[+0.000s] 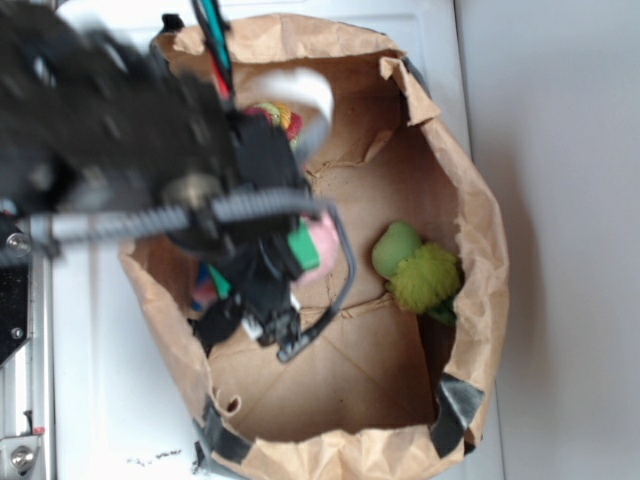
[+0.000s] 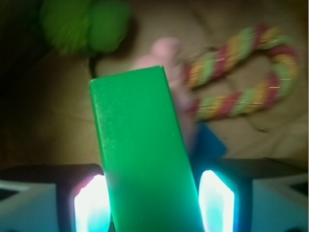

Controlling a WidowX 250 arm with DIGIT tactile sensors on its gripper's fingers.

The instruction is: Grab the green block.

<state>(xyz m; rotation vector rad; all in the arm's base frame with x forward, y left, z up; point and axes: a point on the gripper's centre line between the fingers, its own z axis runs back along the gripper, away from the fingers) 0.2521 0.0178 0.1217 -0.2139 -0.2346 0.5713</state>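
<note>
The green block [image 2: 142,154] is a flat, smooth slab filling the middle of the wrist view, standing between my two glowing fingers [image 2: 89,205]. Both fingers press against its long sides. My gripper [image 2: 153,205] is shut on it. The block's far end reaches out over a pink toy and a blue block, which look further away. From the exterior view only a small green piece of the block [image 1: 304,247] shows under the black arm, at my gripper [image 1: 290,262], inside the paper bag.
The brown paper bag [image 1: 480,230] walls in everything. Inside lie a fuzzy lime-green plush toy [image 1: 418,272], a pink toy [image 1: 325,238], a striped rope toy [image 2: 246,72] and a blue block [image 2: 208,144].
</note>
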